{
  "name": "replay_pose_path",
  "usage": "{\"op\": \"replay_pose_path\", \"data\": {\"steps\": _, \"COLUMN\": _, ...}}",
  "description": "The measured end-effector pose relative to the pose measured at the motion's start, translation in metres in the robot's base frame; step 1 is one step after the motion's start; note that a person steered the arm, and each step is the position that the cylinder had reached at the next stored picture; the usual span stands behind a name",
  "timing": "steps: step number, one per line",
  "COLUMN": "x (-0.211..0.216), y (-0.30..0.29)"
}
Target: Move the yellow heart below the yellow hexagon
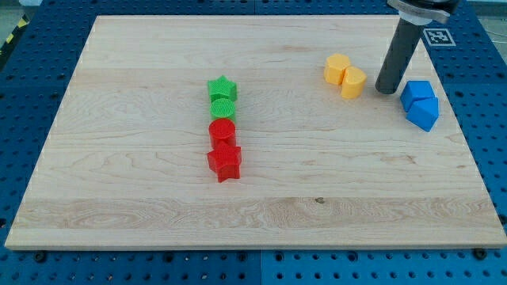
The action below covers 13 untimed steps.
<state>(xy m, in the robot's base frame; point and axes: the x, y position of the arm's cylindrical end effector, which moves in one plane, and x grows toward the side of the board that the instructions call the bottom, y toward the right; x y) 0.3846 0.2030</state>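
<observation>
A pale wooden board (261, 214) lies on a blue perforated table, seen from one camera. Near the view's top right, two yellow blocks sit touching: the yellow hexagon (337, 69) on the view's left and the yellow heart (353, 82) just to its right and slightly lower. My tip (388, 89), the bottom end of a dark upright rod (a bare rod, holding nothing and with nothing to open or close), stands on the board just right of the heart, with a small gap between them. Two blue blocks (419, 104), touching each other, lie just right of my tip; their exact shapes are hard to tell. Well apart, near the board's middle, a column runs downward: a green star (223, 87), a green cylinder (223, 108), a red cylinder (223, 130) and a red star (225, 161). By my judgement the task is at the approach step, the heart being beside the hexagon rather than under it. The next move likely calls for bringing my tip round to the heart's upper right, then pushing it down and leftward without nudging the hexagon. Open board lies below both yellow blocks, with plenty of room; the right edge and the blue blocks crowd my tip's other side.
</observation>
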Motion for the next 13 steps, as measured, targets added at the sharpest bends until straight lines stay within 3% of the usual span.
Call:
{"op": "replay_pose_path", "data": {"steps": 4, "x": 0.017, "y": -0.010}}
{"op": "replay_pose_path", "data": {"steps": 7, "x": -0.003, "y": -0.026}}
{"op": "replay_pose_path", "data": {"steps": 10, "x": 0.004, "y": -0.051}}
{"op": "replay_pose_path", "data": {"steps": 11, "x": 0.026, "y": -0.049}}
{"op": "replay_pose_path", "data": {"steps": 13, "x": -0.009, "y": -0.059}}
